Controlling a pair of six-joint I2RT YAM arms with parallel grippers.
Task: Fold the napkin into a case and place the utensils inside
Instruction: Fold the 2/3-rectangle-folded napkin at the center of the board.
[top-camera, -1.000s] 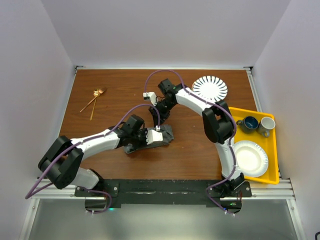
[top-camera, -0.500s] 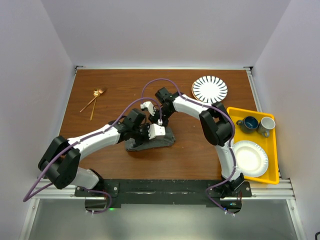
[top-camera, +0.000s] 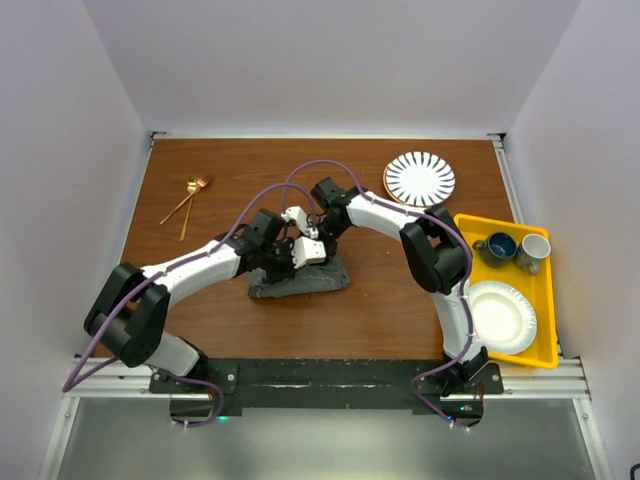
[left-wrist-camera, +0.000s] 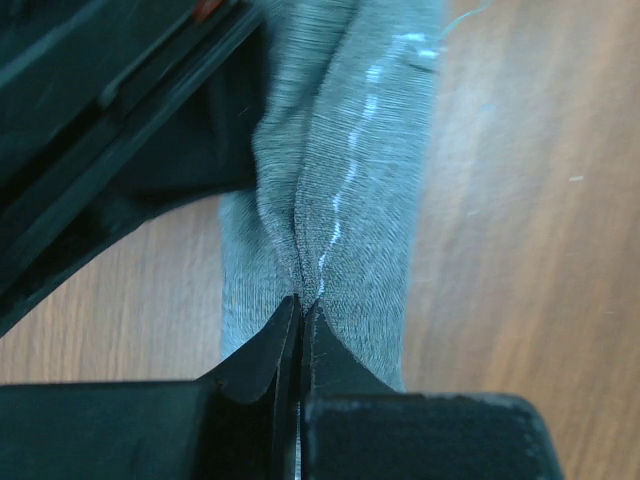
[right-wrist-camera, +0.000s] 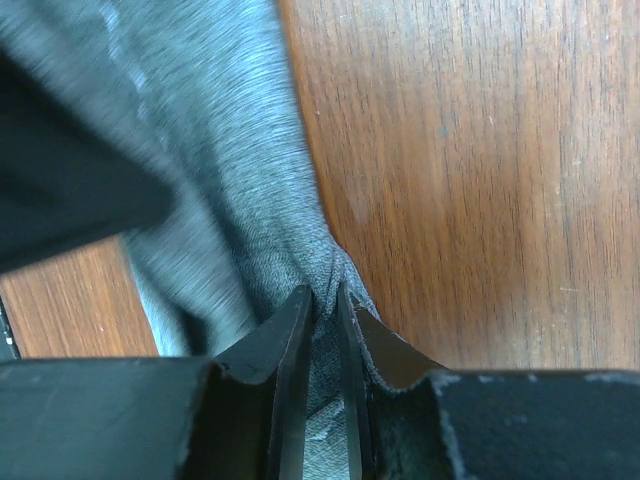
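One napkin (top-camera: 300, 283) lies bunched in a low grey heap about the middle of the table (top-camera: 200, 310), slightly toward the near edge. Both grippers meet over its far side. The left gripper (left-wrist-camera: 300, 312) has its jaws pressed together on a raised fold of the cloth, with a pale stitched hem running up from the pinch. The right gripper (right-wrist-camera: 322, 300) has its jaws nearly together, clamping a ridge of the same cloth; bare wood shows just beside it. From above, the two grippers sit just beside each other, the right one on the far side.

Two utensils (top-camera: 187, 203) lie near the far left corner, well apart from the napkin, with their heads close together. One seems to end in a small round bowl, though it is too small in the view to be sure.

One striped plate (top-camera: 420, 178) sits near the far right corner. One yellow tray (top-camera: 547, 300) lies along the right edge. It holds two cups (top-camera: 500, 245), one blue and one white, at its far end and one white plate (top-camera: 500, 318) at its near end.
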